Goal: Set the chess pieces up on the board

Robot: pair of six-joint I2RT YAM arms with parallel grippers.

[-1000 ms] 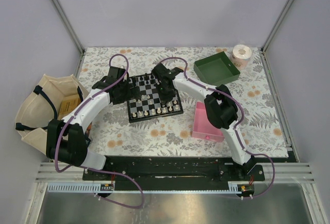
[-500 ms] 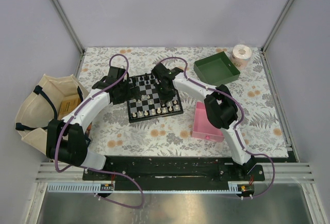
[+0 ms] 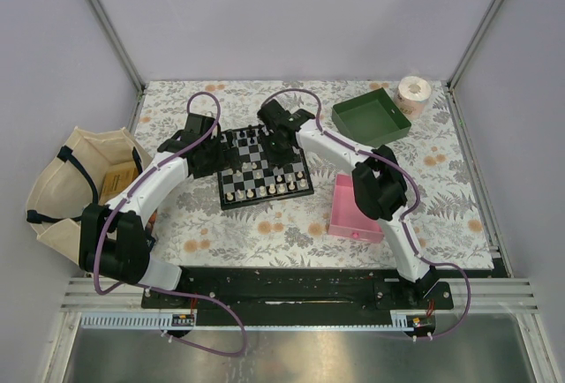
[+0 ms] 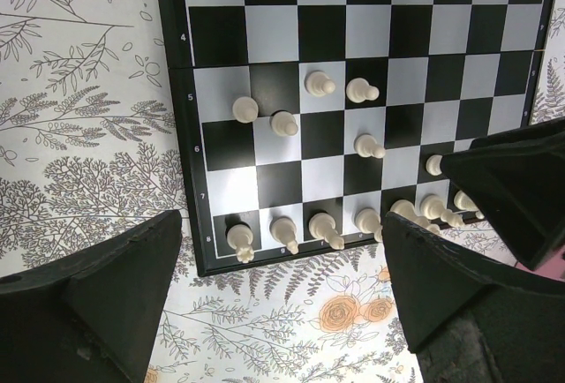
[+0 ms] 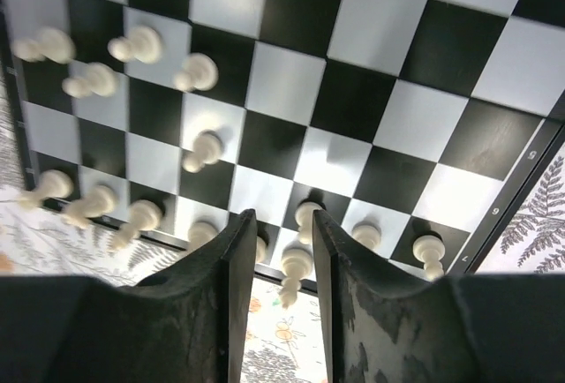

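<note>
The board [image 3: 231, 204] lies mid-table, black and white chequers with a black border. Cream-white chess pieces [image 4: 284, 231] stand in a row along its near edge, with several more scattered on the ranks above [image 4: 320, 83]. Dark pieces [image 3: 240, 141] stand at the far side. My left gripper [image 3: 210, 155] hovers over the board's left edge, jaws wide open and empty [image 4: 281, 251]. My right gripper [image 3: 281, 143] hovers over the board's far middle. Its fingers [image 5: 238, 259] stand a narrow gap apart and hold nothing [image 5: 282, 224]. White pieces [image 5: 297, 266] stand on the board below the gap.
A pink tray [image 3: 353, 211] lies right of the board, under the right arm. A green tray [image 3: 371, 118] and a tape roll [image 3: 413, 92] sit at the back right. A canvas bag [image 3: 75, 180] hangs off the table's left edge.
My right gripper has risen a little over the board. The left arm has not moved.
</note>
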